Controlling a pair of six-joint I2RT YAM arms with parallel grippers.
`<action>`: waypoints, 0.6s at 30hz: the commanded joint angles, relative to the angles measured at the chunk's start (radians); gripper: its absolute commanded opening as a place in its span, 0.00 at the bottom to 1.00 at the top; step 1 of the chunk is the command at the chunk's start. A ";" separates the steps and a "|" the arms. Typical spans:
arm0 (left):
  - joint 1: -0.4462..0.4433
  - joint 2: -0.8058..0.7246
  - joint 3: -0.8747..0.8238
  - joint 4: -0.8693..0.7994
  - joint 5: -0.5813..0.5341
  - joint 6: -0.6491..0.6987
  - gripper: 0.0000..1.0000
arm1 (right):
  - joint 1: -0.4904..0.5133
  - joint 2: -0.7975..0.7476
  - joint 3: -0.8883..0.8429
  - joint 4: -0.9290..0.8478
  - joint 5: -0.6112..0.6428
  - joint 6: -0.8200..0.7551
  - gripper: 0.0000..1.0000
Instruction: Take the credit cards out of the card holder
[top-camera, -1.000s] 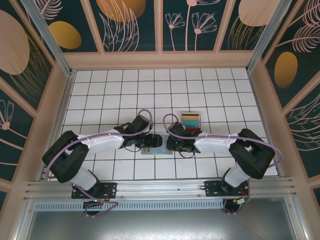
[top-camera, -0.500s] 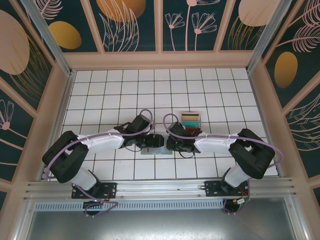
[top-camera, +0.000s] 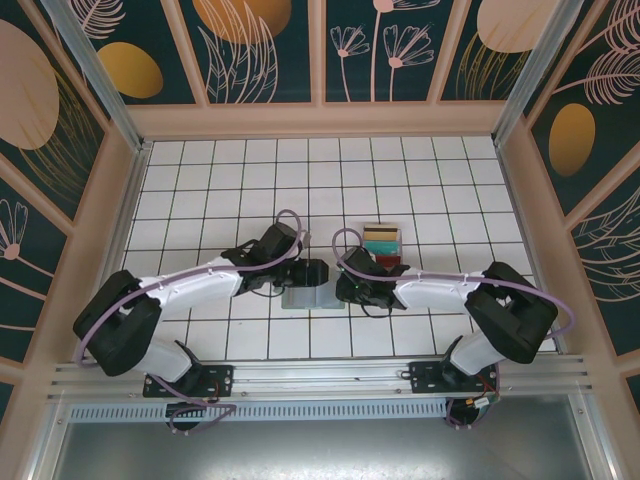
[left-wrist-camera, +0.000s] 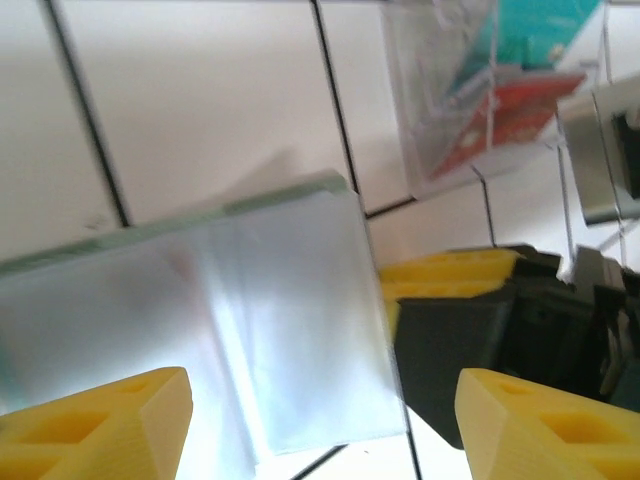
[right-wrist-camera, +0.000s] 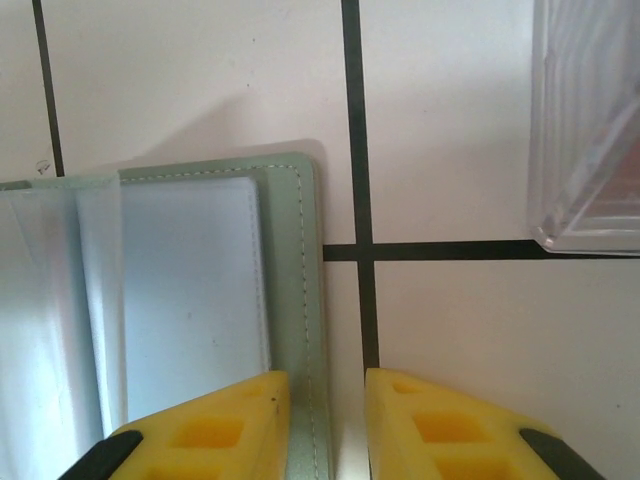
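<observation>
Left pincer (top-camera: 312, 273): released, yellow fingers (left-wrist-camera: 110, 420) spread wide, hanging right over the card holder (left-wrist-camera: 270, 320).
Right pincer (top-camera: 345, 291): fingers (right-wrist-camera: 205, 430) drawn nearly together with a slim gap left; clamped or not, can't tell.
Card holder: lying open on the white tiled surface (top-camera: 200, 180), pale inner face up. Its stitched green right edge runs into the right pincer's gap, and the rest spreads away under the left pincer's tips.
Credit cards (top-camera: 380, 240): red and teal ones sit in the clear tray (right-wrist-camera: 585, 120), ahead and to the right of the right pincer's tips, apart from the holder.
Face-off: the two pincers meet across the holder, the right one just beside its edge in the left wrist view.
</observation>
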 joint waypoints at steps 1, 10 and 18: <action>-0.002 -0.042 0.002 -0.117 -0.178 -0.020 0.71 | -0.005 0.017 -0.013 0.000 -0.010 0.012 0.27; -0.001 -0.014 -0.055 -0.096 -0.127 -0.031 0.72 | -0.004 0.052 -0.006 -0.004 -0.023 0.008 0.08; -0.002 0.015 -0.072 -0.083 -0.095 -0.025 0.71 | -0.001 0.077 -0.004 0.021 -0.053 0.007 0.07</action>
